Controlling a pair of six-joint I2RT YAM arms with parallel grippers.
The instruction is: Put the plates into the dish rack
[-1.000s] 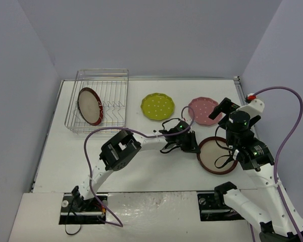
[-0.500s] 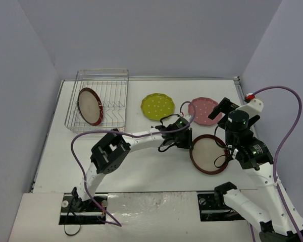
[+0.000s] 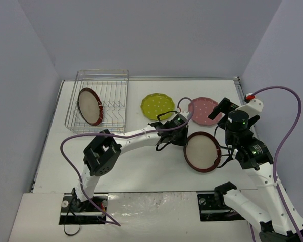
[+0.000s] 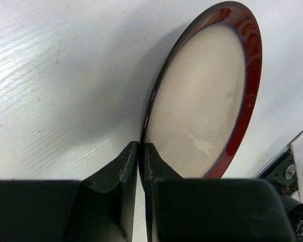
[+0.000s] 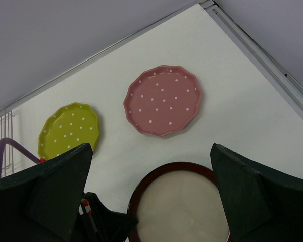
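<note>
My left gripper (image 3: 185,141) is clenched hard on the rim of a red-rimmed plate (image 3: 202,152). In the left wrist view both fingers (image 4: 122,169) pinch the dark edge between them, with barely a slit between the pads. The plate runs away ahead of the fingertips, tilted up on its side, its beige face turned to the gripper's right. It throws a soft shadow on the white table (image 3: 141,166) to the gripper's left. I cannot tell whether the plate's far edge touches the table.

My right gripper (image 3: 222,109) is spread fully wide and carries nothing. It hangs just beside the held plate, on the side away from my left gripper. From its own camera, the held plate sits low between the two splayed fingers (image 5: 65,186). The pink plate (image 5: 162,100) lies flat straight ahead of them. The yellow-green plate (image 5: 69,128) lies flat ahead and off to the left.

Seen from above, both dotted plates are near my left gripper, on its far side: the pink one a little to the right, the yellow-green one a little to the left. The dish rack (image 3: 103,73) is well apart from both grippers, far off to the left at the back of the table. A second red-rimmed plate (image 3: 90,106) stands on edge in its left part.
</note>
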